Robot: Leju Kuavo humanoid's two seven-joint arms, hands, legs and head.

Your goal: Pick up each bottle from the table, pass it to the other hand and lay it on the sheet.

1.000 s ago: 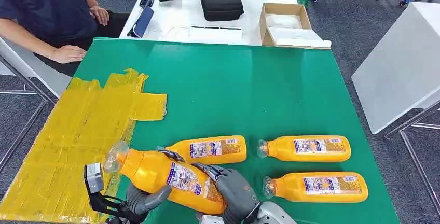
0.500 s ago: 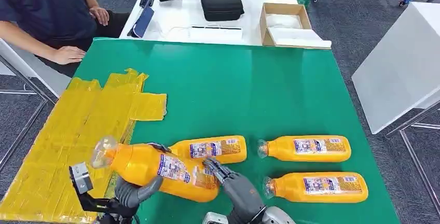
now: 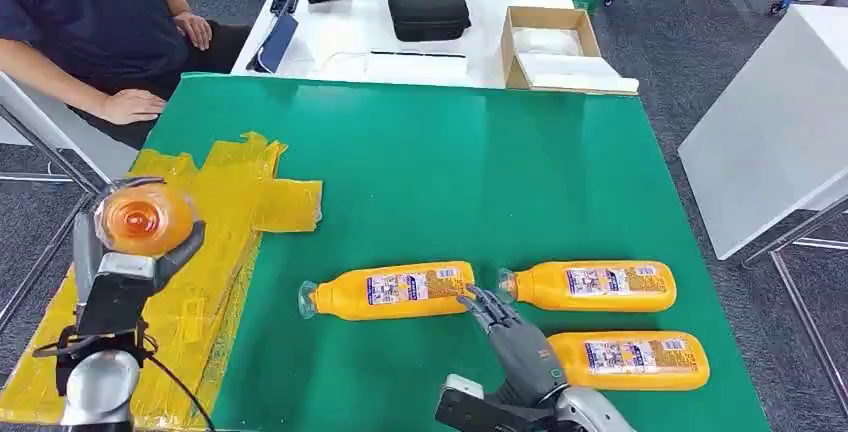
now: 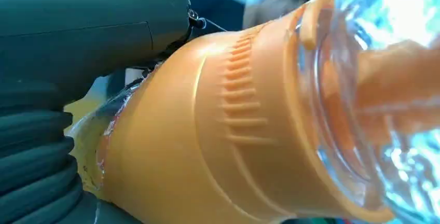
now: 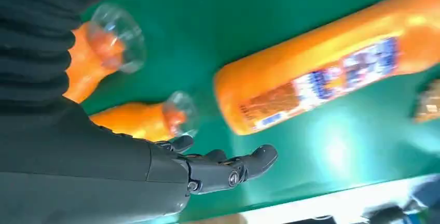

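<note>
We see the left hand point(image 3: 125, 272) gripping a bottle point(image 3: 140, 219), fingers wrapped round it, above the yellow sheet point(image 3: 190, 242); right hand point(image 3: 515, 337) empty, fingers spread.

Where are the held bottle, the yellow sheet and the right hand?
held bottle point(image 3: 135, 219): head view, its clear cap end facing the camera.
yellow sheet point(image 3: 200, 202): head view, bare taped area near its far edge.
right hand point(image 3: 515, 337): head view, back of the hand.
</note>
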